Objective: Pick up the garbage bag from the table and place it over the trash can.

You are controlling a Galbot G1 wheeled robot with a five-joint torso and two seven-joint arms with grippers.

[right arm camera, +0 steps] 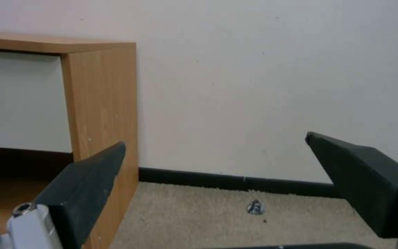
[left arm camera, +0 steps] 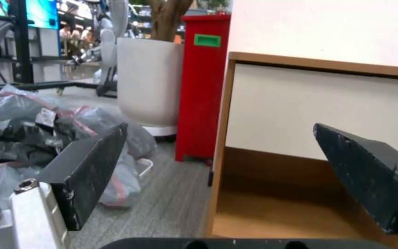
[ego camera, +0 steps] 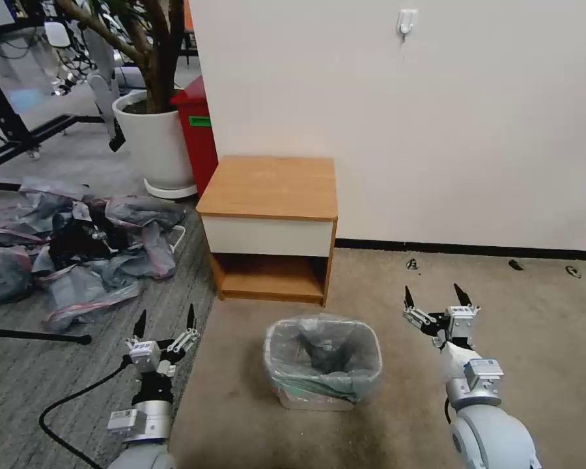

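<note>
My right gripper [right arm camera: 215, 148] hangs with fingers spread wide, the table [right arm camera: 100, 103] just beside one finger; a small scrap [right arm camera: 255, 206] lies on carpet near the table.

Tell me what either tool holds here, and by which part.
Nothing. The left tool and right tool are both open and empty, either side of the can, which already wears the bag.

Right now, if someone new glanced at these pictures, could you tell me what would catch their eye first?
Probably the trash can on the carpet in front of the table, already lined with the garbage bag, its edge folded over the rim. Next, the heap of grey-and-pink bags on the floor to the robot's left, beside a white plant pot and a red bin. The left gripper and right gripper flank the can, both open and empty.
</note>
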